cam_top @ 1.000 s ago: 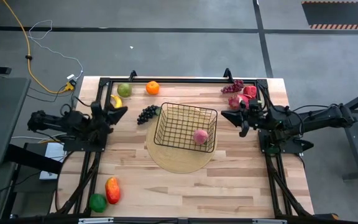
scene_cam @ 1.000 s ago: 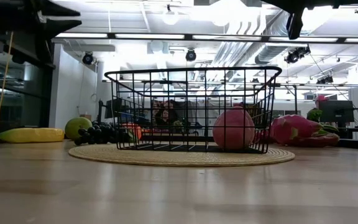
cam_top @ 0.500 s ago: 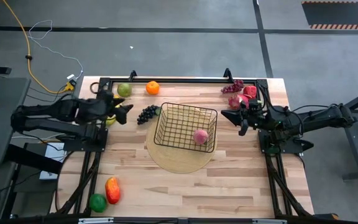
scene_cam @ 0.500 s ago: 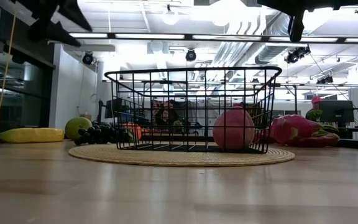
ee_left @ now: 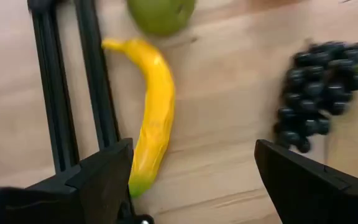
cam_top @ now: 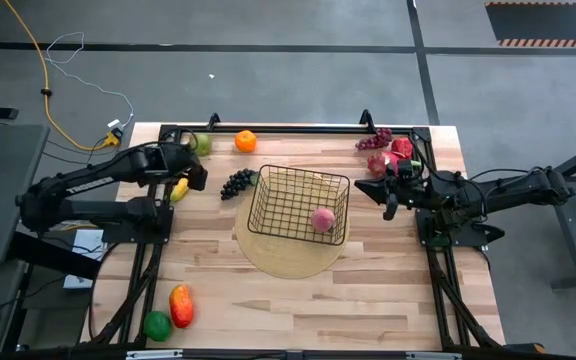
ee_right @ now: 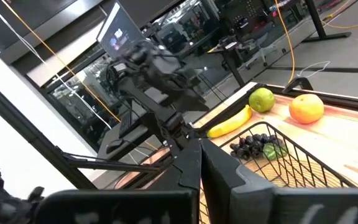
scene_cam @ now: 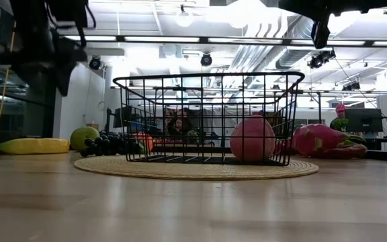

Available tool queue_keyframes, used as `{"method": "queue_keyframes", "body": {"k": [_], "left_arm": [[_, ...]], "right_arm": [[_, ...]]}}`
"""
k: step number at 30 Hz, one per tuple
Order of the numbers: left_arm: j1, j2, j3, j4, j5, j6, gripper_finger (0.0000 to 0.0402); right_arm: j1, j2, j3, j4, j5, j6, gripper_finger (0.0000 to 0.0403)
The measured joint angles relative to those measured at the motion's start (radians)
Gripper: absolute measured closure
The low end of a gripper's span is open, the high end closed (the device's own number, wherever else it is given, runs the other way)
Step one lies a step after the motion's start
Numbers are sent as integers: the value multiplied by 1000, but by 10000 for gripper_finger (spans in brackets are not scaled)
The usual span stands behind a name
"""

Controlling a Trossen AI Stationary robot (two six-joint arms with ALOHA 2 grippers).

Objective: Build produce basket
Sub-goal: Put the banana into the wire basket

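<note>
high view, basket [cam_top: 298, 205] on round mat [cam_top: 286, 258], peach [cam_top: 322, 220] inside

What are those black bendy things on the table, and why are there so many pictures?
They are two robot arms, each ending in a pincer. One camera looks down from above, one peeks across the tabletop, and one rides on each wrist. On the wooden table stands a wire basket on a round mat, with a peach inside. The left pincer hangs open above the banana, near the dark grapes and a green pear. The right pincer is shut and empty, waiting beside the dragon fruit. Nothing is held.
</note>
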Motion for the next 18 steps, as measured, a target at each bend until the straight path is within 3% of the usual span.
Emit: {"method": "queue_keyframes", "body": {"k": [11,18], "left_arm": [[143,108,-150,186,16,-3,76],[193,247,-168,279,-31,86,76]], "right_arm": [[0,0,0,1,-6,8,403],[0,0,0,1,-7,7,403]]}}
